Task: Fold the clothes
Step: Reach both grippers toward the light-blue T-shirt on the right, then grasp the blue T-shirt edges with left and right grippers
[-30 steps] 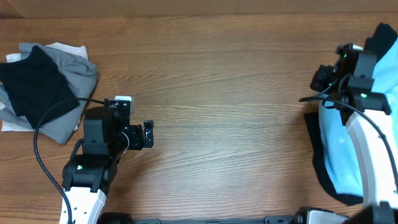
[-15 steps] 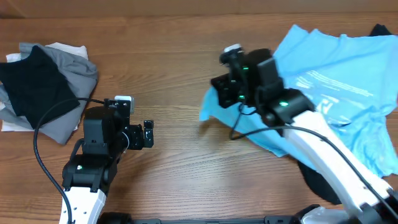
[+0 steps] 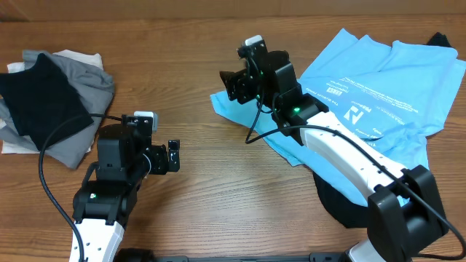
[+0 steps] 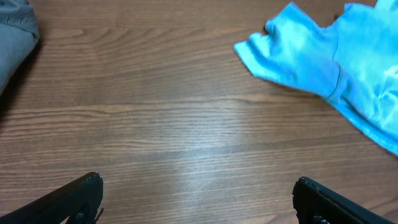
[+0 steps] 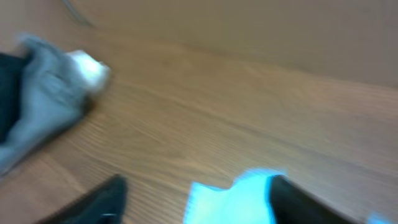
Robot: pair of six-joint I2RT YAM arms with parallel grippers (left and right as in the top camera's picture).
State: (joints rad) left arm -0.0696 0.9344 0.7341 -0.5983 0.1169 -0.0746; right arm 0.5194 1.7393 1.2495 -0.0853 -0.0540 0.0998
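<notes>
Okay, overhead first: I'm looking at the light-blue T-shirt [image 3: 393,80] lying spread over the right half of the table [image 3: 240,196], small white print up. Its left corner is bunching right under the right gripper [image 3: 228,86]. The other clothes [image 3: 51,102], black, grey and white, are sitting in a heap at far left. The left gripper [image 3: 175,156] is hovering over bare wood between heap and shirt.

Left wrist: its jaws are standing wide with nothing between them, and a rumpled blue corner is lying ahead to the right.

Right wrist is blurring badly, but I'm seeing both fingers well apart with blue cloth lying loose between them, so it's not pinching anything.

What's worrying me: that corner is wrinkling, so folding from here is probably going to set a crooked crease. A black garment [image 3: 331,207] is also poking out under the shirt's edge, so a low grab could be dragging it along.
</notes>
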